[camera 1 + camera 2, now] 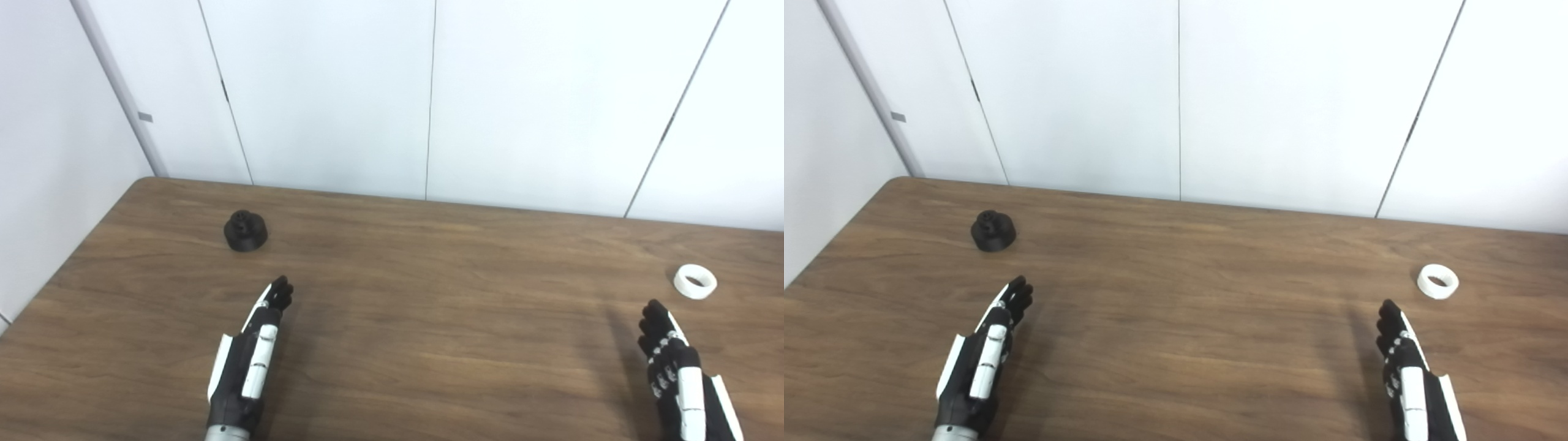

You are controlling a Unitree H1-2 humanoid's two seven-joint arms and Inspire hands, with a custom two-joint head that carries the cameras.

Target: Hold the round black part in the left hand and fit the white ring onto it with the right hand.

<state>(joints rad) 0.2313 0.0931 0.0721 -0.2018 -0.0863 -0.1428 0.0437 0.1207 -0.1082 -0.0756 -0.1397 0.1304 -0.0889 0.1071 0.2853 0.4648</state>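
The round black part [245, 230] sits upright on the table [429, 343] toward the far left, and the white ring [695, 281] lies flat near the right side, the two well apart. My left robot hand [251, 355] is extended edge-on, fingers straight and holding nothing, short of the black part and slightly to its right. My right robot hand [680, 373] is likewise released and empty, just short of the ring and a little to its left.

Nothing is grasped yet, so I judge the task is at its start. The ring worries me most: it is low and light-looking, and fingers arriving flat could push it away rather than pinch it. The black part looks squat and may skid toward the wall if I nudge it.

The middle of the table gives me open room for bringing both pieces together. The ring sits closer to the right edge than I'd like.
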